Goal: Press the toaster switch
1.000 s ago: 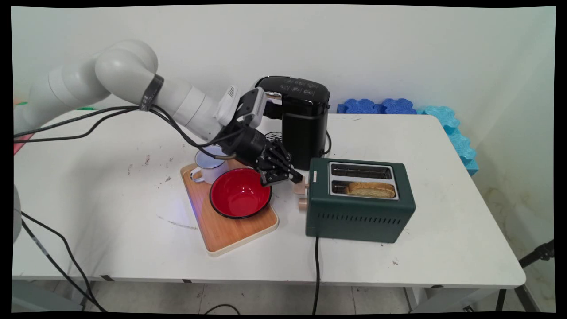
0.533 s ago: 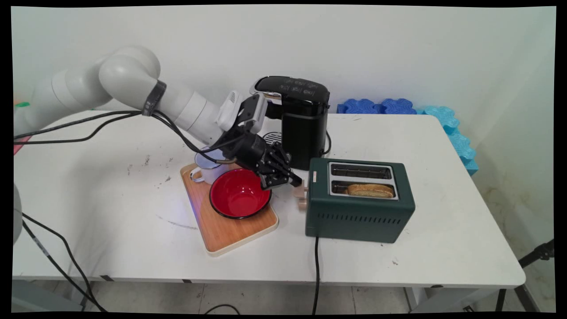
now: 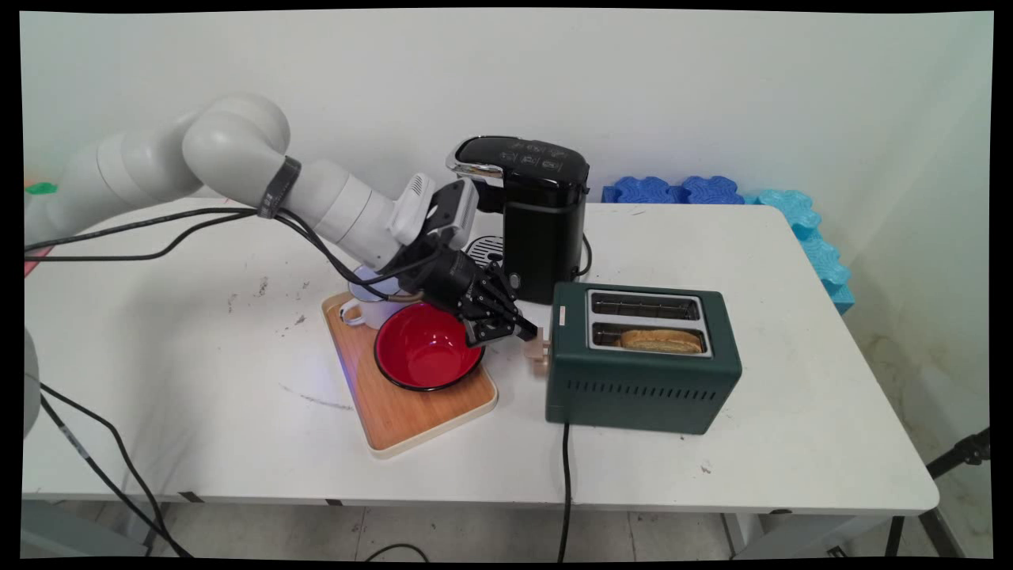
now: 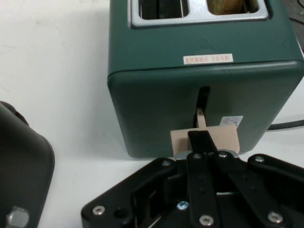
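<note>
Gripper [image 3: 506, 331], jaws together, pressing the beige lever [image 4: 204, 138] on the green toaster's [image 3: 643, 380] end, lower in its slot than before, bread slice [image 3: 661, 340] sunk in the near slot.

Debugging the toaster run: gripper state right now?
Gripper: shut, fingertips together on top of the toaster's beige lever, not gripping it.

The arm is hiding part of the white mug [image 3: 366, 303] and the red bowl's [image 3: 426, 348] far rim; the pincer [image 4: 202, 142] is covering the toaster's [image 4: 199, 90] lever [image 4: 223, 137], whose slots are running off the picture's top.
</note>
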Robot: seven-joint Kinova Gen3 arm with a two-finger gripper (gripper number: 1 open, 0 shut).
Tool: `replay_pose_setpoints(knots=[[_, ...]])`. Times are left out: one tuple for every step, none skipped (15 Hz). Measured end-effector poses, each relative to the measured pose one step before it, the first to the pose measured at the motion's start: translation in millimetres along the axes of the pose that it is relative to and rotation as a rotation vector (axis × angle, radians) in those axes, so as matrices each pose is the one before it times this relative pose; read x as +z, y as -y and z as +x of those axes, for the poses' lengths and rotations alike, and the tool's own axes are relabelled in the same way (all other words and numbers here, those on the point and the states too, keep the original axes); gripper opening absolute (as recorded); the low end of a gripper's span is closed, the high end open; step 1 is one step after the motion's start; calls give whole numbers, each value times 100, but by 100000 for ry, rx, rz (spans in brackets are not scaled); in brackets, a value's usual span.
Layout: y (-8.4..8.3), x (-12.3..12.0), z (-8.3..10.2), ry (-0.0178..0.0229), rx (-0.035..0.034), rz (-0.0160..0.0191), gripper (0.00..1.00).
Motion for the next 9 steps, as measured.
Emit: replay_pose_setpoints(knots=[[-22, 84, -66, 86, -88, 74, 0], [-12, 56, -41, 69, -47, 34, 0], [-20, 67, -48, 56, -16, 77, 0], [-16, 64, -71, 99, -66, 56, 0], [-12, 59, -73, 130, 8, 46, 0], [-12, 22, -80, 96, -14, 35, 0], [-10, 23, -96, 125, 10, 23, 0], [-19, 10, -105, 157, 41, 19, 0], [-13, 2, -79, 95, 39, 7, 0]])
